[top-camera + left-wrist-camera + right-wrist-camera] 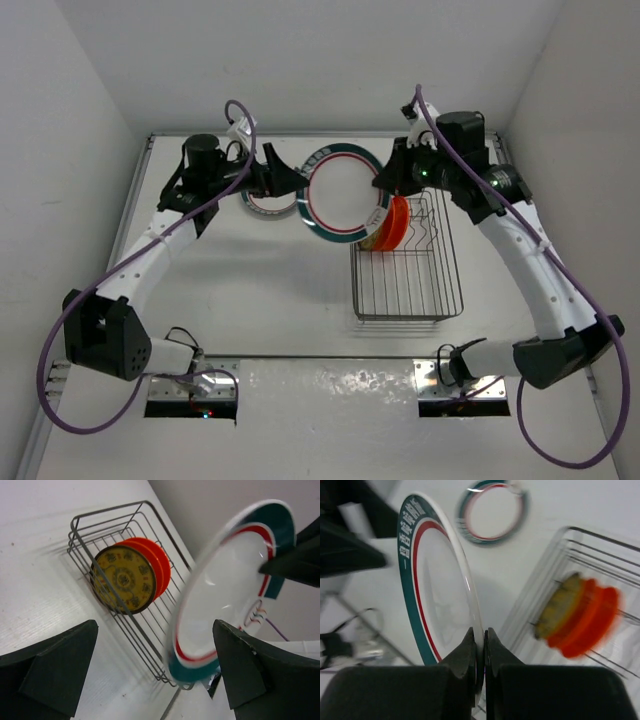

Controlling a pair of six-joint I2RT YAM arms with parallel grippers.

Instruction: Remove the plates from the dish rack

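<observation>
My right gripper (385, 182) (484, 639) is shut on the rim of the large white plate with a green-and-red rim (343, 195) (432, 585), holding it on edge in the air left of the dish rack (408, 290). My left gripper (292, 180) (155, 672) is open, and the plate's lower rim (197, 662) sits between its fingers without touching either. The yellow-centred plate (124, 580) and two orange-red plates (161, 562) stand upright in the rack (107, 510). Another white plate with a green-and-red rim (266, 206) (492, 512) lies flat on the table.
The wire rack (602, 537) lies to the right of centre, its near half holding nothing. White walls close in the table at the back and both sides. Purple cables loop from both arms.
</observation>
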